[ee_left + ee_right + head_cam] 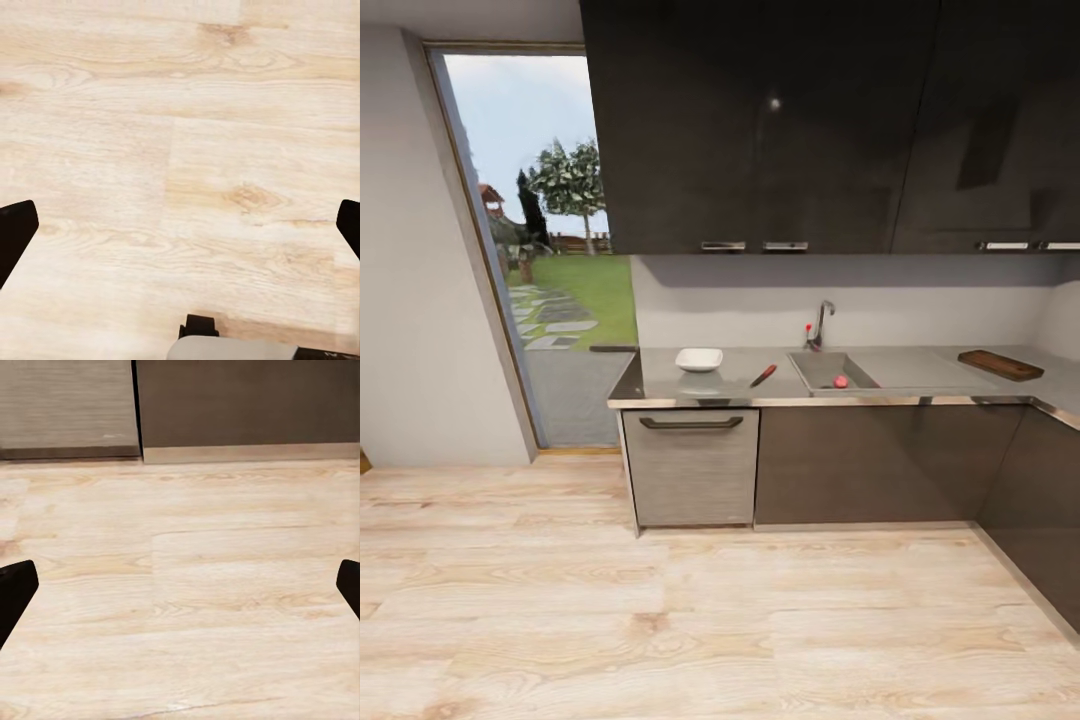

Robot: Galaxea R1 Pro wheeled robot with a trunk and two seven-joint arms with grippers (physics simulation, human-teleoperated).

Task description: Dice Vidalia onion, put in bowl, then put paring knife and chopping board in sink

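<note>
The Vidalia onion (841,381) sits in the sink (820,372), at one o'clock. Roll closer squarely first; both tools, left (180,225) and right (180,585), hang spread apart over floor.
</note>
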